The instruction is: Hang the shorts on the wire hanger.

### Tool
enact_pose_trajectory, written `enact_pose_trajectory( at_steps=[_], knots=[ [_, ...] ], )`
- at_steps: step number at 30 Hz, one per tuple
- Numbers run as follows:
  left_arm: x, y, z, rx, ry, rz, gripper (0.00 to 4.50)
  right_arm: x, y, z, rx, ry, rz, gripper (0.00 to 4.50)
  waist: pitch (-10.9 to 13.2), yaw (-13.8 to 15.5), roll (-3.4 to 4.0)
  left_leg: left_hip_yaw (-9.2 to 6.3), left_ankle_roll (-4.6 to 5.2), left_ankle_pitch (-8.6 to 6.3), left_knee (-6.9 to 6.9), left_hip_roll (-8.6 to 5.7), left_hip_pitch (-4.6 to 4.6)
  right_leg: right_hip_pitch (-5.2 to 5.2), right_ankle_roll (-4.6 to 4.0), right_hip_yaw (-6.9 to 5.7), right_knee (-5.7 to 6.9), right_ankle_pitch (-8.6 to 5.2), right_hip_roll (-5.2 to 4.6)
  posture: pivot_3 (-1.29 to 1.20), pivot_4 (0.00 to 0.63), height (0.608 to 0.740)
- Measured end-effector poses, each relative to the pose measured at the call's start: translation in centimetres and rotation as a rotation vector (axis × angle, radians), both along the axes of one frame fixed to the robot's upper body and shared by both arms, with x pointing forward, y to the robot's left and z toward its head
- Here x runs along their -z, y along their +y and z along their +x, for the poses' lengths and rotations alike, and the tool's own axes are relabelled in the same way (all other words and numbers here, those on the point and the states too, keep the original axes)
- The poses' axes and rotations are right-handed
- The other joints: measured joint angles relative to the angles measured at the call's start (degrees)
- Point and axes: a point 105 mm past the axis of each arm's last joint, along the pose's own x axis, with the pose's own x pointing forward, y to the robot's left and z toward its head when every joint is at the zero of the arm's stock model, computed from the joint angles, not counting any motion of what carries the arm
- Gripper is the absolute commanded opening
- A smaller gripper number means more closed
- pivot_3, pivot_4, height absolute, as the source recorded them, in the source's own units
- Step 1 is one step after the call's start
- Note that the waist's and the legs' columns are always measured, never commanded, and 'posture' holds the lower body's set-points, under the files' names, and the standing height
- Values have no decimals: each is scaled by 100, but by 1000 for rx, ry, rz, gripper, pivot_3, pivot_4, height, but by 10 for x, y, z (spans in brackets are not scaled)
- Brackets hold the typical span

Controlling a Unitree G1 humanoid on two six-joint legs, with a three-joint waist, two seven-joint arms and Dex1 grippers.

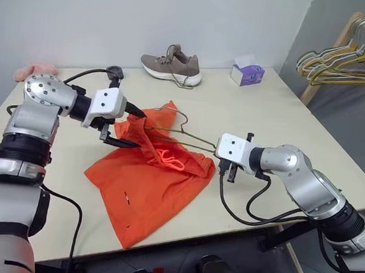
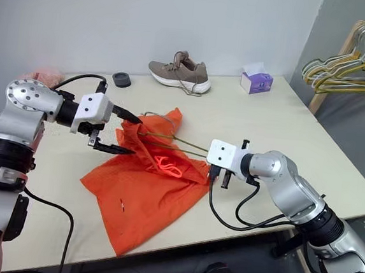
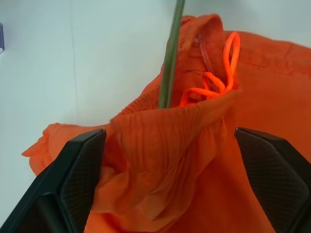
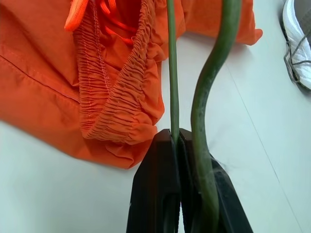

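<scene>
The orange shorts (image 1: 159,185) lie crumpled on the table's middle, waistband and drawstring (image 3: 214,82) bunched toward the centre. The thin olive wire hanger (image 1: 177,133) runs level above the table, and its far end goes into the raised waist fabric. My right gripper (image 1: 218,154) is shut on the hanger's wire, with both fingers (image 4: 163,165) pressed together around it beside the gathered waistband. My left gripper (image 1: 134,128) stands open at the shorts' raised left edge. Its fingers (image 3: 73,174) are spread wide on either side of a fold of orange fabric, without pinching it.
A brown shoe (image 1: 172,66) and a purple tissue box (image 1: 247,74) stand at the table's back. A pink cloth (image 1: 35,69) and a black round object (image 1: 115,72) lie at the back left. A rack with coloured hangers (image 1: 346,61) stands off the table's right.
</scene>
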Motion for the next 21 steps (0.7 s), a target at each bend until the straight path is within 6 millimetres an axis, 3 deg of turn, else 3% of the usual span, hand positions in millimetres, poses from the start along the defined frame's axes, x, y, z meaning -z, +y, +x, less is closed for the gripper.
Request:
enact_pose_trajectory(
  at_steps=[5, 9, 12, 21],
  knots=[
    [3, 16, -1, -44, 14, 30, 4476, 0, -2, 2, -1, -10, -15, 0, 0, -13, 0, -2, 0, 0, 0, 2, 1, 0, 2, -1, 3, -1, -3, -274, 30, 740],
    [15, 15, 0, -36, 30, 35, 4476, 0, 2, 0, -16, -10, -8, 0, 0, -2, 0, -1, 0, 0, 2, -1, 0, 1, 1, -1, 3, -1, -5, -273, 28, 740],
    [22, 8, 1, -22, 44, 18, 3913, 0, 3, 0, -24, -6, -8, 0, 0, -1, 0, -2, 0, 0, 3, 0, 0, 1, 1, -1, 4, -1, -7, -273, 28, 740],
    [37, 0, 4, -31, 57, -19, 1072, 0, 7, -3, -50, 3, -3, 0, -1, -39, 0, -6, 0, 0, 3, 2, 0, 0, 1, -2, 8, -1, -11, -277, 25, 740]
  ],
)
